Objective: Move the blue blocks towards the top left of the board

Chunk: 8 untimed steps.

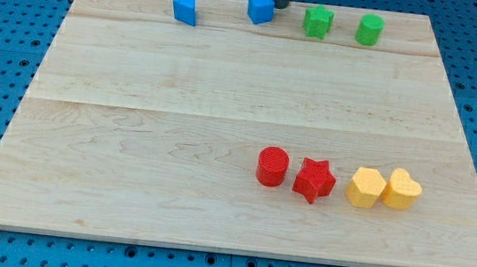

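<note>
Two blue blocks lie along the board's top edge. A blue wedge-like block [185, 9] sits left of centre. A blue cube-like block [260, 8] sits near the top centre. My tip [282, 6] comes down from the view's top and ends just right of the blue cube-like block, touching or almost touching its right side. The rod's upper part is cut off by the view's top edge.
A green star [318, 22] and a green cylinder [370, 29] stand right of my tip along the top edge. A red cylinder [272, 166], a red star [314, 180], a yellow hexagon [365, 187] and a yellow heart [402, 188] line up at lower right. The wooden board [131, 140] lies on a blue pegboard.
</note>
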Each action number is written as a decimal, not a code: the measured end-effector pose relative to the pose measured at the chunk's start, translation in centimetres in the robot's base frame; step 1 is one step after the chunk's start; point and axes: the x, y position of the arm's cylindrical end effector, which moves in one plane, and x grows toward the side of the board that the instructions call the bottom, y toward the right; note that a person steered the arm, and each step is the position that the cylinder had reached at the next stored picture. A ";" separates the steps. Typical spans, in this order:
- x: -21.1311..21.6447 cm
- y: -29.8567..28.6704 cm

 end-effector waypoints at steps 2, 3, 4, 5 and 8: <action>0.4 -3.8; 0.4 -3.6; 1.0 -2.9; 1.8 -2.0; 1.8 -5.6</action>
